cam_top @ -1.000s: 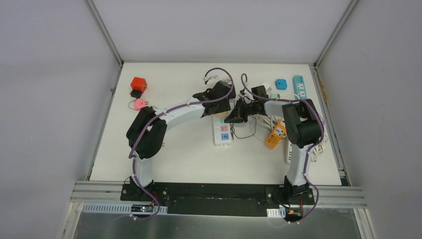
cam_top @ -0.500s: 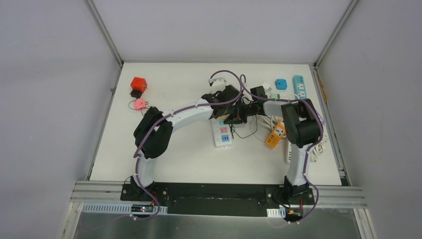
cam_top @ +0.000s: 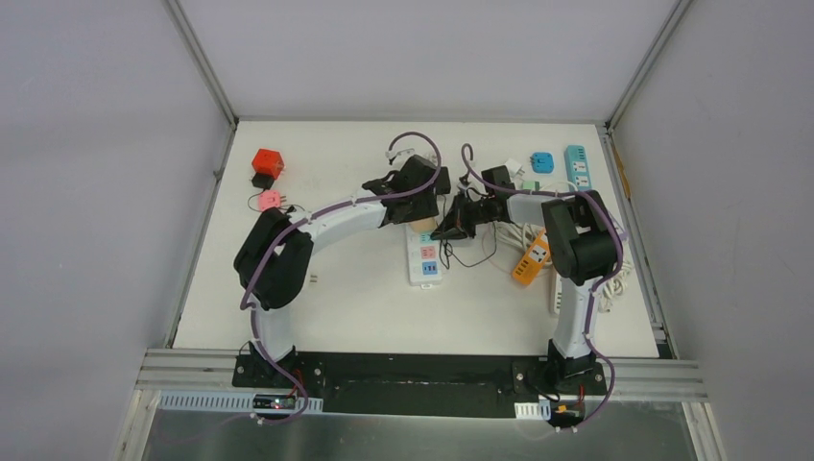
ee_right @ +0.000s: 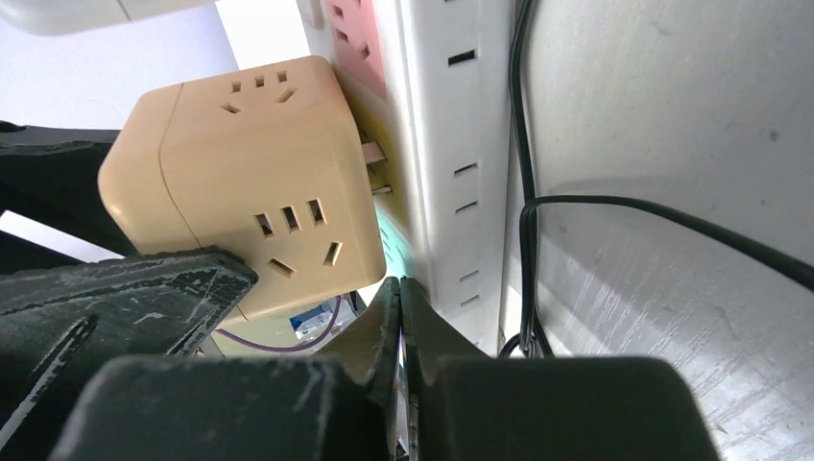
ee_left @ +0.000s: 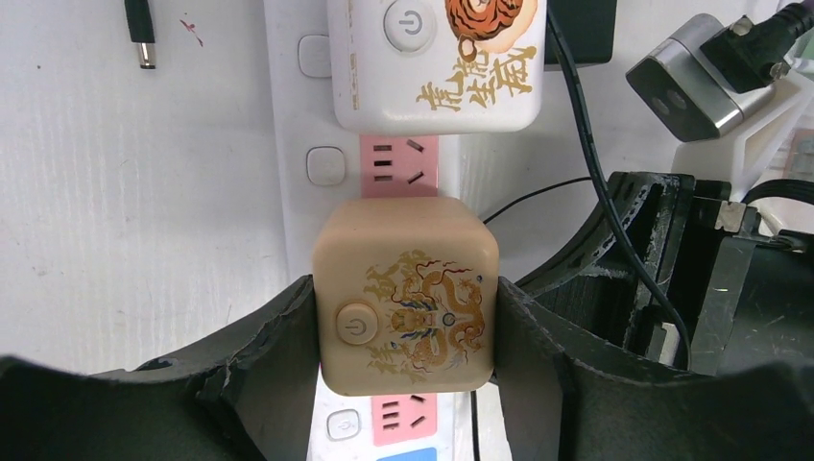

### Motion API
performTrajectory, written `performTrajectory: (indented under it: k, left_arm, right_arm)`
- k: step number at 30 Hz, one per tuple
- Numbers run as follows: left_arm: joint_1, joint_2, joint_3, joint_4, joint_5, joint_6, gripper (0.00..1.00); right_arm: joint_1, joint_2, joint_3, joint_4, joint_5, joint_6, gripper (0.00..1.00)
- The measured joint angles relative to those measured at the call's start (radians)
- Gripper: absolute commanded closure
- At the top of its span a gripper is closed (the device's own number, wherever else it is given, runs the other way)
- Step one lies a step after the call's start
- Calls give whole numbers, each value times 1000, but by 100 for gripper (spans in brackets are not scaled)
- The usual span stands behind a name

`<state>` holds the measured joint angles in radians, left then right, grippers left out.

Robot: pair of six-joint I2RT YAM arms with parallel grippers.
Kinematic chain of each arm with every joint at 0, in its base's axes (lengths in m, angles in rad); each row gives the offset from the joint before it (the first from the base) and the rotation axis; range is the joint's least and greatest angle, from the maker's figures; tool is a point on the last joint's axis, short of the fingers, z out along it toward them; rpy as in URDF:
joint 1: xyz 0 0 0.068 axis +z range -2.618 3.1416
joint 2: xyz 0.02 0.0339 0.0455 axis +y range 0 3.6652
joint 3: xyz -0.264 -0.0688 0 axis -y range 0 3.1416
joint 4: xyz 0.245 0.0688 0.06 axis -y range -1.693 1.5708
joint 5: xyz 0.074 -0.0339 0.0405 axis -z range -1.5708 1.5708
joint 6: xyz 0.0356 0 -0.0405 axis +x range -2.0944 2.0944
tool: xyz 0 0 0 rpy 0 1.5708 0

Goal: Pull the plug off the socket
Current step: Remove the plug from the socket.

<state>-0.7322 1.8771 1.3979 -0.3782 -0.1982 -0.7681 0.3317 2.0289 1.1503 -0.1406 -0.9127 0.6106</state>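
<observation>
Pull beige cube plug (ee_left: 413, 259) (mid-frame, pinched in left gripper (ee_left: 405, 331)) straight off white plastic strip (ee_left: 285, 144), closed right gripper (ee_right: 400, 293) bracing.

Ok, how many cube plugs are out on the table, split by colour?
Red cube: 1
Blue cube: 1
Beige cube: 1
White cube: 1
Total: 4
</observation>
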Motion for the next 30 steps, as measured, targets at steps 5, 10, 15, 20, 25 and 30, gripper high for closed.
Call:
performTrajectory:
  k: [5, 10, 15, 20, 25, 30]
  left_arm:
    - [-36, 15, 35, -50, -45, 28, 100]
    - [-79, 56, 104, -126, -155, 55, 100]
    - [-97, 84, 145, -180, -241, 76, 100]
    - [-138, 141, 232, -270, -350, 103, 100]
    - [-149, 156, 251, -296, -373, 121, 100]
    - [-128, 136, 216, -253, -287, 118, 100]
  right_arm:
    - [1, 5, 1, -8, -2, 0, 98]
    - [1, 5, 2, -11, -3, 0, 98]
    - [1, 7, 5, -18, -4, 0, 98]
    - [1, 8, 6, -24, -8, 0, 98]
    - [1, 11, 8, -29, -13, 0, 98]
    - [1, 11, 11, -36, -11, 0, 98]
